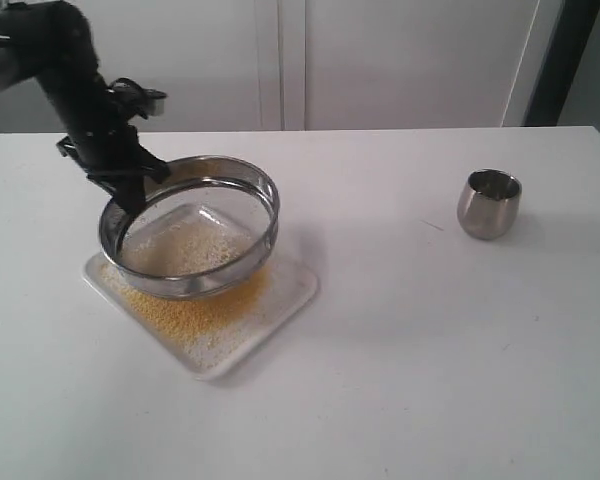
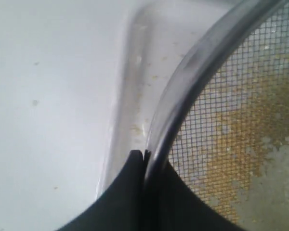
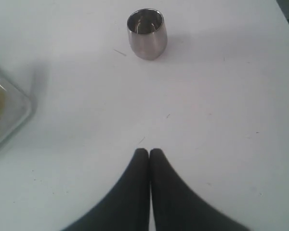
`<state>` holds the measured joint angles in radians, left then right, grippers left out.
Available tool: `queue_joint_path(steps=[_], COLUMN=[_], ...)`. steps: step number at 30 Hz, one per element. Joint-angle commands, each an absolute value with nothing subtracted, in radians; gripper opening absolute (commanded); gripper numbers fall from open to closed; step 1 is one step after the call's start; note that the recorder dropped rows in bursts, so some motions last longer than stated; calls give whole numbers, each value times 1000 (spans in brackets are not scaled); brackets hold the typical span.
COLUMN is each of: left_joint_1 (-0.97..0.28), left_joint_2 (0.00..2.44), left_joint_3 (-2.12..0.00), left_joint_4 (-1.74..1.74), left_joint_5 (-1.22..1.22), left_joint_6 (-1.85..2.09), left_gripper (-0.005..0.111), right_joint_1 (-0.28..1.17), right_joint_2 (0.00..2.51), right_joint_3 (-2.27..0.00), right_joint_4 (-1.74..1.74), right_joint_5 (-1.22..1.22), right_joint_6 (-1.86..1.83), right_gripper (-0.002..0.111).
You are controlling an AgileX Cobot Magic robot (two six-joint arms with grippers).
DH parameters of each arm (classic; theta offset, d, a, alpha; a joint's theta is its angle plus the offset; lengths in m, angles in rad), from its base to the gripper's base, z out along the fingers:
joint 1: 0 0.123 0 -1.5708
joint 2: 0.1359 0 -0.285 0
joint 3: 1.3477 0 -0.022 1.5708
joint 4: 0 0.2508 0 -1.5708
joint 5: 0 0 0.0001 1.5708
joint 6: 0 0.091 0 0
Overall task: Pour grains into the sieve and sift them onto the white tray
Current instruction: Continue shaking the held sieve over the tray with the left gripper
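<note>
1. The grains (image 1: 196, 316) lie mostly as a yellow spread on the white tray (image 1: 292, 287), below and just beyond the left claw (image 2: 143, 157). A thinner, paler layer rests on the mesh of the sieve (image 1: 263, 192).
2. The sieve is held over the tray, with the rim on the claw's side higher than the opposite rim. Whether the low edge touches the tray cannot be told.
3. The left claw is clamped on the sieve's steel rim. In the left wrist view one black finger sits outside the rim and the other inside, over the mesh, with their tips meeting at the rim's edge.
4. Through the mesh right beside that claw, yellow grains show in a broad patch with paler grey areas around it. The tray's raised edge runs just outside the rim.
5. The tray sits flat on the white table (image 1: 430, 360), directly beneath the left claw and the sieve.
6. The right claw (image 3: 149, 153) has its two black fingers pressed together with nothing between them, above bare tabletop.
7. A small steel cup (image 3: 147, 32) stands upright straight ahead of the right claw, well apart from it. Its inside looks empty.
8. A corner of the tray shows off to one side of the right claw, also well apart.
</note>
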<state>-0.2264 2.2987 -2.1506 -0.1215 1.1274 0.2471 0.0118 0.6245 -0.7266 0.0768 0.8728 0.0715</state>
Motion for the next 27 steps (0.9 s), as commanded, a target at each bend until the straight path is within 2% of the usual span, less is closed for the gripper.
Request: queue_joint_path(steps=[1, 5, 11, 13, 16, 18, 21, 23, 24, 27], left_joint_1=[-309, -363, -227, -206, -262, -364, -396, -330, -268, -229], left_joint_2=[2281, 2279, 2288, 2301, 2301, 2281, 2277, 2289, 2306, 2312], left_joint_3=[-2125, -2126, -2135, -2139, -2128, -2125, -2125, -2127, -2150, -2163], left_joint_4=[-201, -66, -96, -179, -199, -134, -26, 13, -38, -169], left_joint_5=[1221, 1221, 1140, 1211, 1221, 1221, 1221, 1134, 1154, 1221], left_joint_6=[261, 242, 230, 223, 243, 250, 250, 234, 226, 220], left_gripper=[0, 0, 0, 0, 0, 0, 0, 0, 0, 0], right_joint_1=[10, 10, 10, 10, 10, 10, 10, 10, 10, 10], right_joint_2=[620, 620, 620, 620, 620, 620, 620, 620, 620, 620], right_joint_3=[-723, -723, -723, -723, -723, -723, -723, -723, -723, -723], right_joint_4=[77, 77, 77, 77, 77, 77, 77, 77, 77, 77], right_joint_5=[865, 865, 865, 865, 865, 865, 865, 865, 865, 865], right_joint_6=[76, 76, 76, 76, 76, 76, 76, 76, 76, 76], right_gripper=[0, 0, 0, 0, 0, 0, 0, 0, 0, 0])
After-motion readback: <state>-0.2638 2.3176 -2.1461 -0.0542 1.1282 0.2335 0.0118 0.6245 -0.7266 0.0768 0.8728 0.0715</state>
